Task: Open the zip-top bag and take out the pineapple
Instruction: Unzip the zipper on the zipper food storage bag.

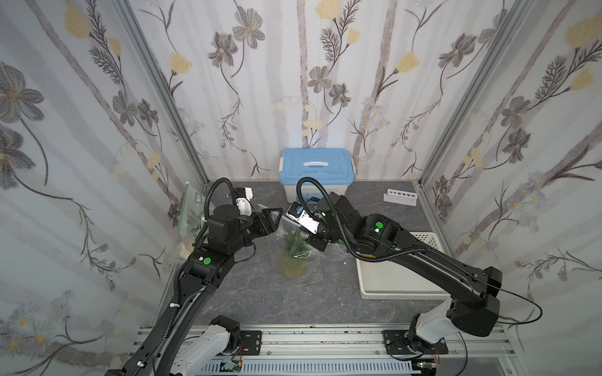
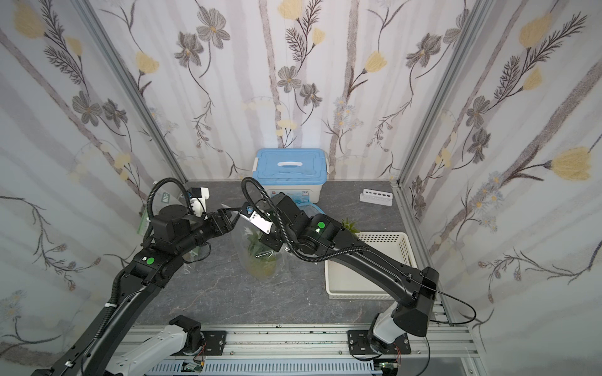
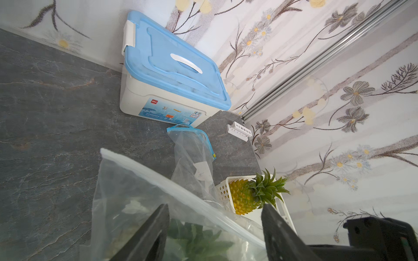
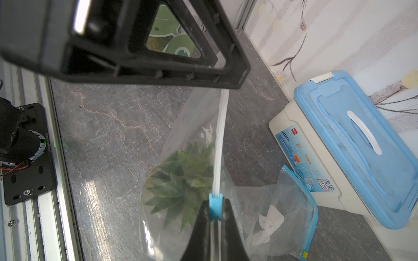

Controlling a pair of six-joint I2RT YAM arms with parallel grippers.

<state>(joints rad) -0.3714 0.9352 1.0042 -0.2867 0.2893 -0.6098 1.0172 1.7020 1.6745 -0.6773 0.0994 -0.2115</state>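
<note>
A spare bag (image 1: 192, 211) with fruit inside leans against the left wall. The left gripper (image 1: 275, 216) has its fingers spread, with the white zip edge of the zip-top bag (image 1: 273, 250) between them. It seems not to pinch the edge, though the view there is poor. The bag stands in the middle of the grey tabletop (image 1: 260, 299), with the pineapple (image 1: 291, 265) inside it, leaves up. The right gripper (image 4: 215, 203) is clamped on the blue slider (image 4: 214, 211) at the zip's other end. Farther right, a white basket (image 1: 423, 235) holds a second pineapple (image 3: 244, 198).
</note>
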